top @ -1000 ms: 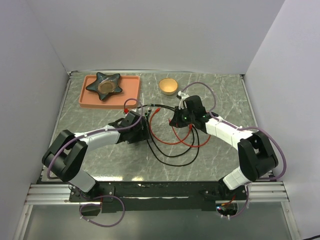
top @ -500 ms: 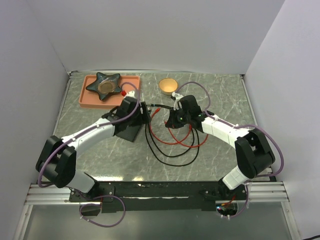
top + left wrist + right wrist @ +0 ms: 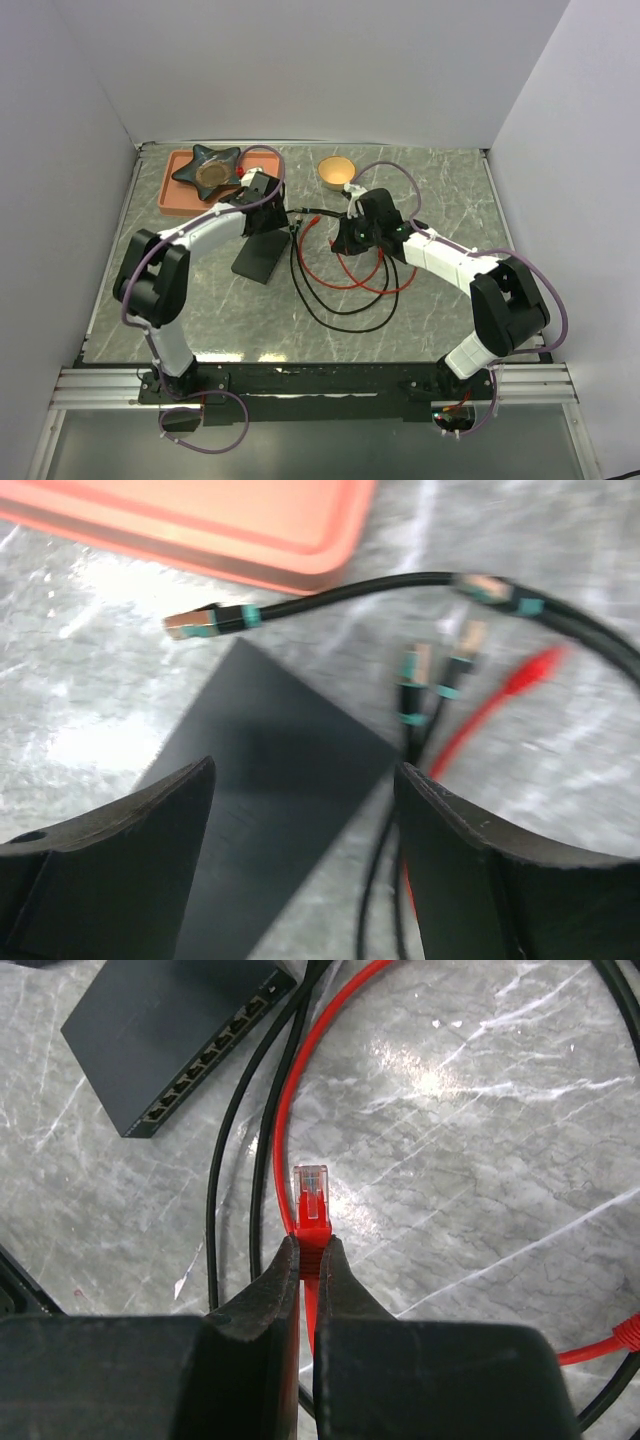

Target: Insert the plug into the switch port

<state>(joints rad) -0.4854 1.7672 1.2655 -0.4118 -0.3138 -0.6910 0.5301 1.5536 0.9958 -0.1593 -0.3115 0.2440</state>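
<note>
The switch, a flat black box [image 3: 256, 262], lies left of centre; its row of ports [image 3: 205, 1063] faces the cables and also shows in the right wrist view. My right gripper [image 3: 349, 236] is shut on the red plug [image 3: 311, 1198], whose clear tip points out past the fingertips [image 3: 290, 1260], held off to the right of the box. The red cable [image 3: 345, 283] loops on the table. My left gripper [image 3: 268, 214] is open and empty above the box's far end [image 3: 265, 780], with loose black cable plugs [image 3: 205, 623] just beyond.
A salmon-pink tray [image 3: 178, 203] with a dark star-shaped dish [image 3: 208, 170] stands at the back left. A yellow bowl [image 3: 337, 172] is at the back centre. Black cables [image 3: 330, 303] loop across the middle, with more plugs [image 3: 415, 670] beside the box.
My left arm has swung away from me toward the tray, uncovering most of the black box. My right gripper shifted slightly left with the red plug still in it.
</note>
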